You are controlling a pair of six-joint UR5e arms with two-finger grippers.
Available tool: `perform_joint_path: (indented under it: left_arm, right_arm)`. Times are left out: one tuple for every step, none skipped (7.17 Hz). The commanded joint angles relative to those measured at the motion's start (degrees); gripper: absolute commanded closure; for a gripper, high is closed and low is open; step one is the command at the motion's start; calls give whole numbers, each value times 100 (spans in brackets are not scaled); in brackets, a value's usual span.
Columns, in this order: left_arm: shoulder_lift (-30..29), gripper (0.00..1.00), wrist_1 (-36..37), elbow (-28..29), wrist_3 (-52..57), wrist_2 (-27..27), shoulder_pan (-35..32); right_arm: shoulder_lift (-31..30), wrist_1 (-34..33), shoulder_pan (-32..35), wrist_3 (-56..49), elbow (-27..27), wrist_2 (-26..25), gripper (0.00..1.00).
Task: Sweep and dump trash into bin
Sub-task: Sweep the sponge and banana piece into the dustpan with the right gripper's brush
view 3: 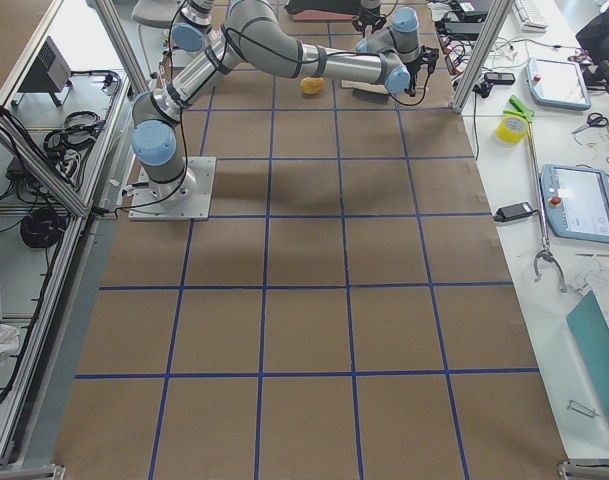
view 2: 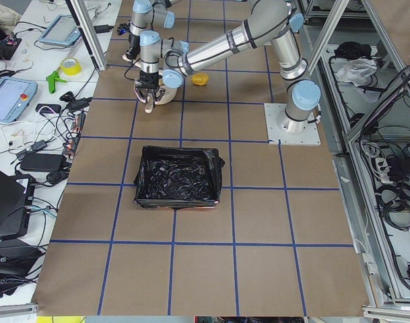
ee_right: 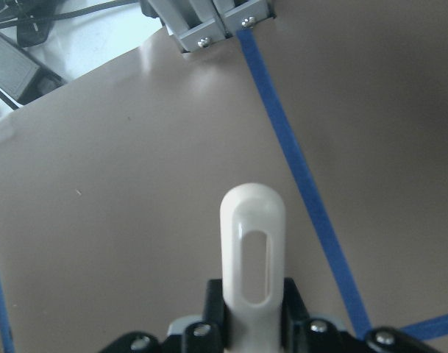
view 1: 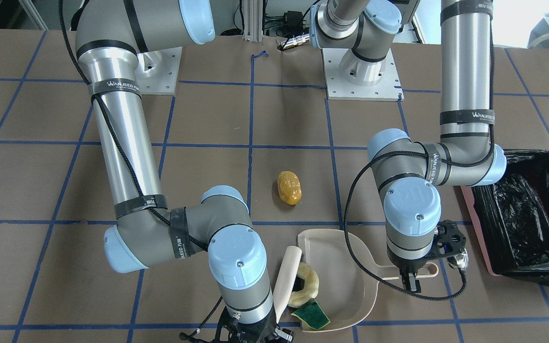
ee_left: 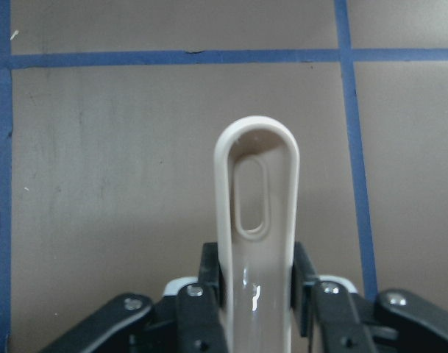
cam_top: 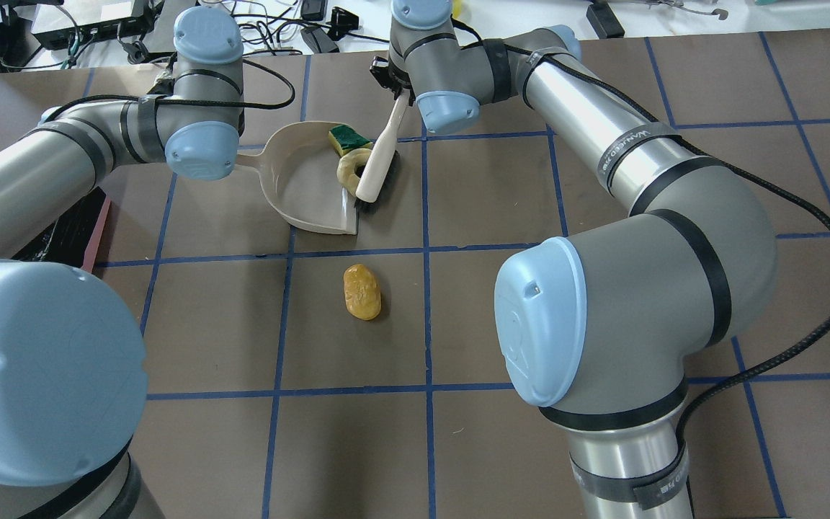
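The beige dustpan (view 1: pixel 341 267) has its handle raised off the table. My left gripper (view 1: pixel 410 281) is shut on its handle (ee_left: pixel 255 220). My right gripper (ee_right: pixel 253 301) is shut on the white brush's handle (ee_right: pixel 253 250). The brush (view 1: pixel 286 276) stands along the pan's open mouth. The pale crescent slice (view 1: pixel 305 286) lies at the mouth against the brush. The green-and-yellow sponge piece (view 1: pixel 311 315) sits at the mouth's corner. The golden-brown potato-like lump (view 1: pixel 289 187) lies alone on the table, apart from the pan. The bin (view 1: pixel 522 214), lined with black plastic, stands beyond my left arm.
Blue tape lines grid the brown table (cam_top: pixel 357 432). The arm bases (view 1: pixel 362 81) are bolted at the robot side. Cables and devices (cam_top: pixel 300 21) lie past the table's far edge. The bin also shows in the exterior left view (view 2: pixel 178 178).
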Motion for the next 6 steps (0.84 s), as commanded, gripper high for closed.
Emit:
perform_joint_path:
  left_arm:
    - [18,100,0,0,27,1,0]
    - [44,100,0,0,36,10,0]
    - [44,100,0,0,36,1,0]
    - [35,100,-9,0,36,1,0]
    - [35,100,0,0,45,-7,0]
    - [44,100,0,0,45,-7,0]
  right_arm:
    - [99,0,212,392,-222,155,100]
    - [82,8,308,602,-222,155,100]
    - [73,17,396,804,-222,155,100]
    - [38,78,432,867,-213,155,100]
    - [-67,374,415,450,-187,164,100]
    - [-198,647,337,11,-152,147,100]
